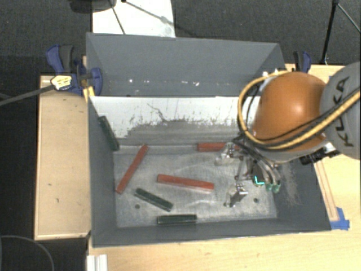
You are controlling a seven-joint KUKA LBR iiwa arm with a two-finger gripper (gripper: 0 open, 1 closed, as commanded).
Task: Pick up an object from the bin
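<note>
Status: pick not done. Grey bin [186, 66] holds only a few loose bars, all lying on the floor or against the walls. Arm [338, 103] is in from the right, its orange cover [287, 112] over the bin's right half. Gripper [237, 196] is low over bare floor right of centre. Can't tell whether it's wide or narrow from this angle, and I see nothing held in it. Nearest candidate is the long red-brown bar [185, 182] lying flat mid-floor, right end just beside the gripper but apart from it. A short red-brown bar [211, 147] sits at the back wall, near the wrist. Further left: a tilted red-brown bar [131, 168], two dark green bars [153, 199] [177, 219] near the front, and another dark bar [107, 132] leaning on the left wall. My read: approach done at most; grasp and lift are both left.
</note>
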